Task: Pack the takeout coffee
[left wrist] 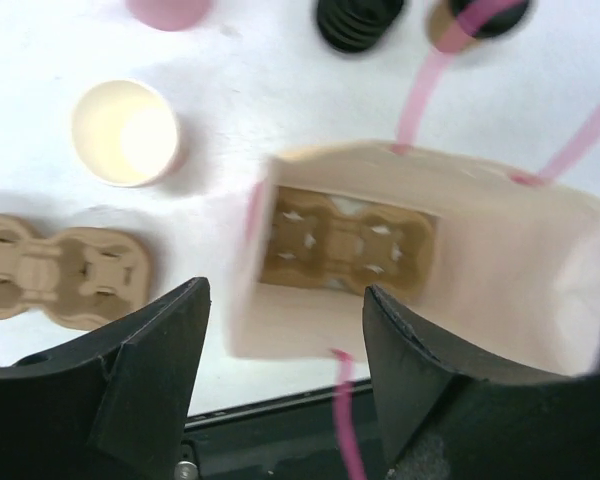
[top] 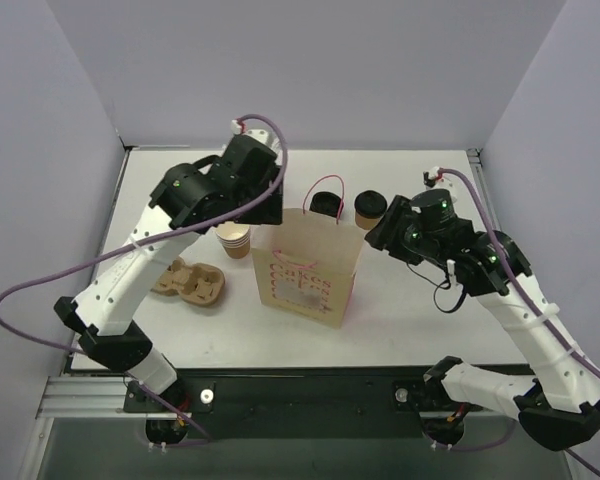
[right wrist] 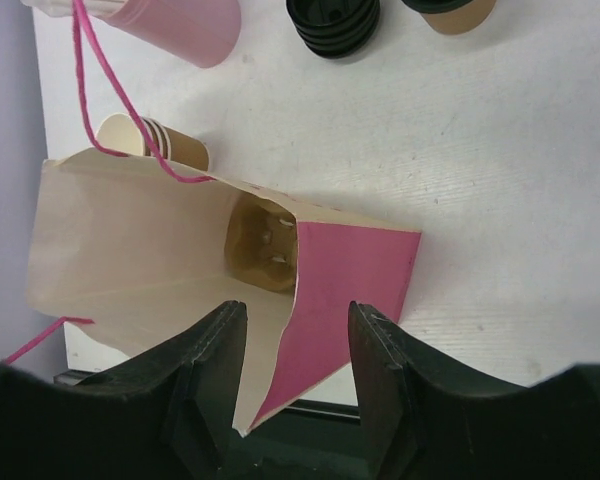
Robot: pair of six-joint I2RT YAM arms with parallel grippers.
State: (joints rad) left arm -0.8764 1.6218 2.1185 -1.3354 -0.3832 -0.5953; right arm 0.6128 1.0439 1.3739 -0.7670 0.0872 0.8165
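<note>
Near the table's far edge, just behind the paper bag [top: 305, 265], the takeout coffee [top: 370, 208] stands unpacked while the left gripper [left wrist: 285, 295] and right gripper [right wrist: 295, 312] hover over the bag, jaws apart and empty; a grip on the bag looks next, calling for the right arm to close its gripper on the bag's right side wall.

White arm links [top: 120, 280], black joints [top: 195, 190], purple cables [top: 80, 263], possibly green lights [top: 443, 209]

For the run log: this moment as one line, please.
left gripper open, empty | right gripper open, empty | takeout coffee on table behind bag, unpacked | bag upright, carrier inside
</note>
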